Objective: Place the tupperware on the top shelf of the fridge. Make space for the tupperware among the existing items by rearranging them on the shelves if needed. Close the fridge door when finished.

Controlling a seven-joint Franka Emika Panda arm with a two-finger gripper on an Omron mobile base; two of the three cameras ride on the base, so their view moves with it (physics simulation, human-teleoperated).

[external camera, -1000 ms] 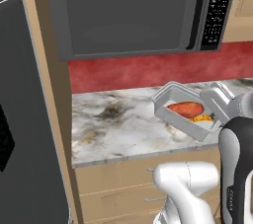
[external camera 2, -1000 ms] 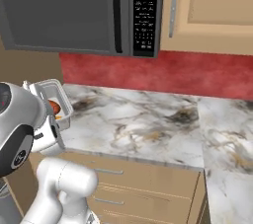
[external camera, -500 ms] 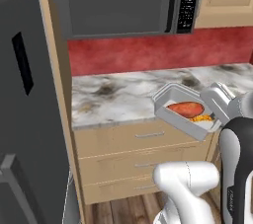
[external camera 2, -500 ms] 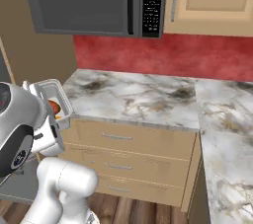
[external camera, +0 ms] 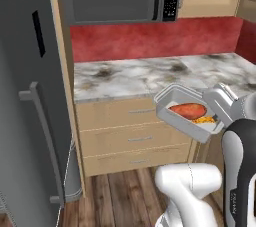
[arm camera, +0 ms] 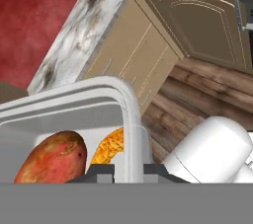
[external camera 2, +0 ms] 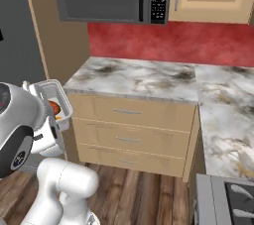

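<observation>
Pinching one rim wall of the tupperware (arm camera: 126, 119), the jaws hold it in the air before the drawers (external camera: 131, 136), beside the open fridge (external camera: 25, 121). Its long axis tilts; translucent, shallow, with an orange-red oblong piece (external camera: 188, 110).

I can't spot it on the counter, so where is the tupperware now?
The tupperware is off the marble counter, held up by the fingers in front of the drawers, right of the open fridge.

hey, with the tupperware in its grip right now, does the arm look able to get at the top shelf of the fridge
Probably not yet. The fridge door stands open toward the robot, its bar handle facing out, so the shelves are hidden behind it. The gripper is shut on the tupperware, held above the floor in front of the drawers.
</observation>
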